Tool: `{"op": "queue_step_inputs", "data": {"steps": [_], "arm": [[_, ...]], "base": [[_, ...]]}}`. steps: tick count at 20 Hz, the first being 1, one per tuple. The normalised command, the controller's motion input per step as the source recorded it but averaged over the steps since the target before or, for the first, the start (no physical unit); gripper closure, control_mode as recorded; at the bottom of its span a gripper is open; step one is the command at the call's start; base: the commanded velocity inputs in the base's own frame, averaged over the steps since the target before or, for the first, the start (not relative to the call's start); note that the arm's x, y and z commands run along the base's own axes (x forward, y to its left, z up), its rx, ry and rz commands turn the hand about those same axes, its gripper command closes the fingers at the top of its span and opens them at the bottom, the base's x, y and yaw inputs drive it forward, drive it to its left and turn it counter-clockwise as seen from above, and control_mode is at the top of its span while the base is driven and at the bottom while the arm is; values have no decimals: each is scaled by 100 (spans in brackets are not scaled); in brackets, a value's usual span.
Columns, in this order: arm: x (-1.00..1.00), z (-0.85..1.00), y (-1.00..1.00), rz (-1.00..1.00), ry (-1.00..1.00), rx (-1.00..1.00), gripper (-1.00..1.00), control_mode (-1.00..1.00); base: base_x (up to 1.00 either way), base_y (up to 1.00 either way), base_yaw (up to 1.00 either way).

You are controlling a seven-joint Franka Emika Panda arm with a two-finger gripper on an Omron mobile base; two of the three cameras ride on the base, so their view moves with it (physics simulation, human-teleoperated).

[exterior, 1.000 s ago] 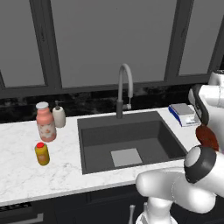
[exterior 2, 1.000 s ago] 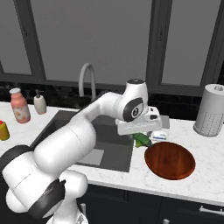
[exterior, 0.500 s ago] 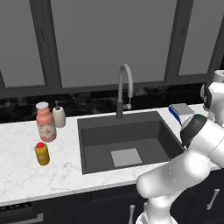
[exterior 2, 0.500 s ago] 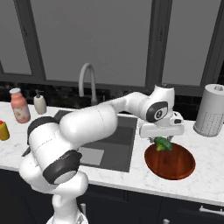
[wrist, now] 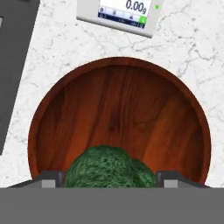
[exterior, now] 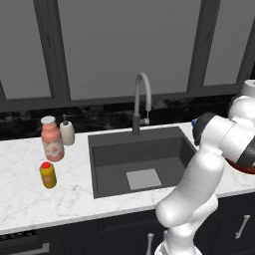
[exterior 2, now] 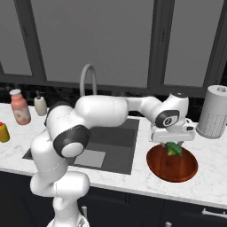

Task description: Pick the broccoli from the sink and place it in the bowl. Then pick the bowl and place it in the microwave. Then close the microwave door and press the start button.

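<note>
The gripper [exterior 2: 172, 147] is holding the broccoli [exterior 2: 174, 149] between its fingers, spread wide around the floret, and is hanging over the bowl [exterior 2: 172, 164] at the front edge of the counter [exterior 2: 208, 153], just right of the sink [exterior 2: 111, 148]. In the hand view the broccoli [wrist: 110, 169] is sitting between the two tips over the near part of the bowl [wrist: 118, 118], not its middle. To do this step well, the hand should be carrying the floret a little further toward the bowl's centre and going lower before letting go, so that it is dropping onto the wood and not bouncing off the near rim. A straight-up retreat after release should be keeping the fingers from nudging the bowl. Beyond the bowl, a small scale [wrist: 120, 14] is lying on the counter close to the far rim, so the hand should not be overshooting that way. Farther right, a paper towel roll [exterior 2: 214, 111] is standing near the back edge.
</note>
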Motion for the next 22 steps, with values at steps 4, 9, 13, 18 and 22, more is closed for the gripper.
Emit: {"op": "queue_step_inputs", "data": {"steps": [4, 9, 13, 18, 22], "arm": [[3, -30, -2, -2, -13, 6, 100, -100], [5, -21, 0, -6, -8, 1, 100, -100], [0, -32, 1, -7, -3, 0, 100, -100], [8, -47, 0, -5, 0, 0, 100, -100], [4, -44, 0, -1, 0, 0, 100, -100]], "base": [[0, 0, 0], [0, 0, 0], [0, 0, 0], [0, 0, 0], [0, 0, 0]]}}
